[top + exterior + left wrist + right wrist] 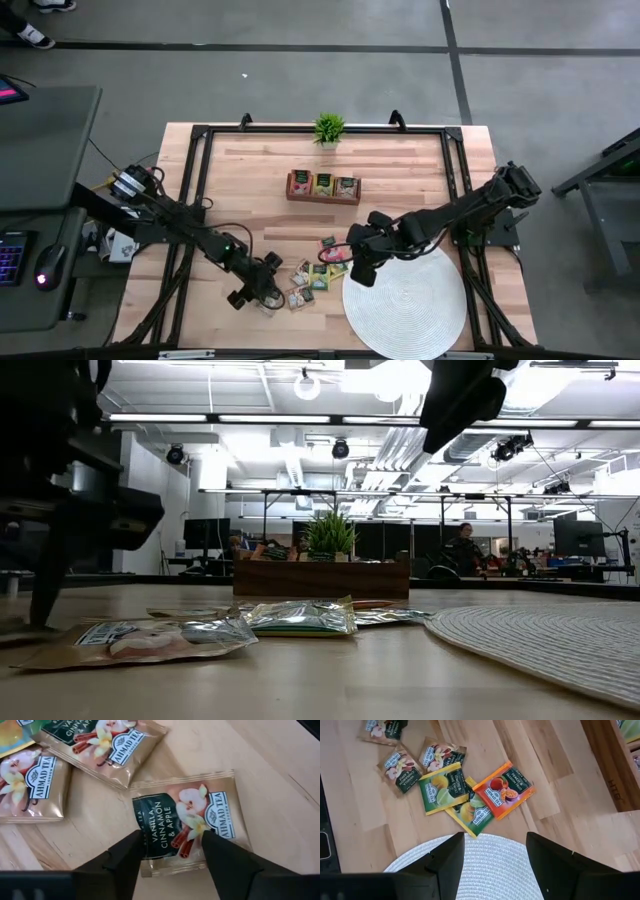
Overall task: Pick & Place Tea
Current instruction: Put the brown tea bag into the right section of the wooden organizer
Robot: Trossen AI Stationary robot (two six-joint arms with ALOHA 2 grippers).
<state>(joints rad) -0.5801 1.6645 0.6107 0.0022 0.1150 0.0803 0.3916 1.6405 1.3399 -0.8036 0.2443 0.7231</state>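
Several small tea packets [316, 275] lie flat in a loose cluster on the wooden table, left of the round white mat [410, 305]. They are beige, green, yellow and orange. My left gripper [262, 297] is open and low at the cluster's near-left end. In the left wrist view its fingertips [172, 847] stand over the near end of a beige vanilla-cinnamon-apple packet [187, 820]. My right gripper [360, 270] is open and raised over the mat's far-left rim [490, 857]. It looks down on the green, yellow and orange packets [470, 795]. My left gripper comes from above with its open fingers [132, 855] over the beige packet's near edge [170, 865]. The packet lies flat on the table. I cannot tell whether the fingertips touch it.
A wooden box [323, 187] holding more packets stands at the table's middle, toward the far side. A small green potted plant [328, 128] stands at the far edge. Black frame rails run along the table's sides. Bare wood lies near the box and left of the cluster.
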